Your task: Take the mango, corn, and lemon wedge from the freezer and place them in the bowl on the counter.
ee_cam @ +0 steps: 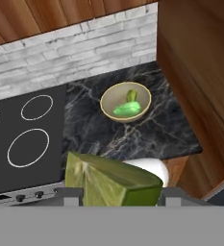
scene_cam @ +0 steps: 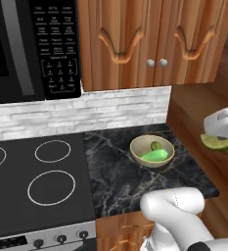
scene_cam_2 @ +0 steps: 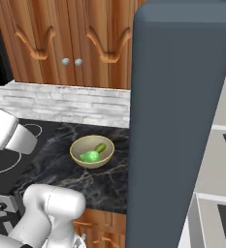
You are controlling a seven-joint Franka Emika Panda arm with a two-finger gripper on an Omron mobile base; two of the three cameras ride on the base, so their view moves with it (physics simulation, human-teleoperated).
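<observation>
Gripper [ee_cam: 114,199] clamped on the lemon wedge [ee_cam: 111,181], carried high toward the counter [ee_cam: 99,134].
Wedge sits pinched between the fingertips, rind down, pale flesh facing up, so it can likely be dropped straight in. Hand hangs in front of the counter, tilted forward and down; in the left base view the wedge [scene_cam: 217,142] pokes out below the white hand. Bowl [ee_cam: 110,99] stands near the counter's back right corner, already holding a bright green item [ee_cam: 126,109] and a smaller olive piece. Freezer [scene_cam_2: 177,126] is right of the counter.
</observation>
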